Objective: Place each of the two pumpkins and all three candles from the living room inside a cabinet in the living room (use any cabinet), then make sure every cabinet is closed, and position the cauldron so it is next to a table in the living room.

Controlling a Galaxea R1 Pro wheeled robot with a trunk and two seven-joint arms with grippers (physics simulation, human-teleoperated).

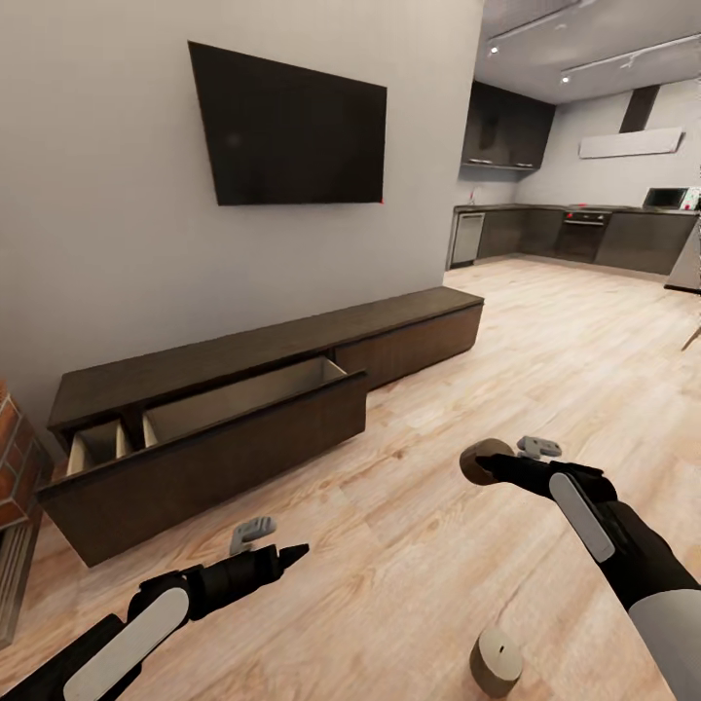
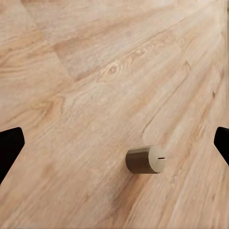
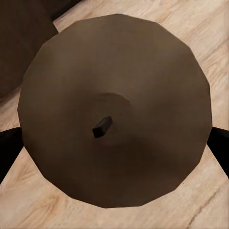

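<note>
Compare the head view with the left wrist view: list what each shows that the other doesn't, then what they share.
Head view alone: the cabinet with an open drawer, the TV, the kitchen, and the right tool shut on a candle. Left wrist view alone: the left tool seen from close, its tips wide apart, and the floor candle's side wall and wick end seen from close. Shared: the wood floor and that loose candle, standing upright.

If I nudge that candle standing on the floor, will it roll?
Probably not: the candle on the floor stands upright on its flat base. The smooth wood floor offers little resistance to sliding. It looks stiff, so the open left gripper could likely pinch it.
</note>
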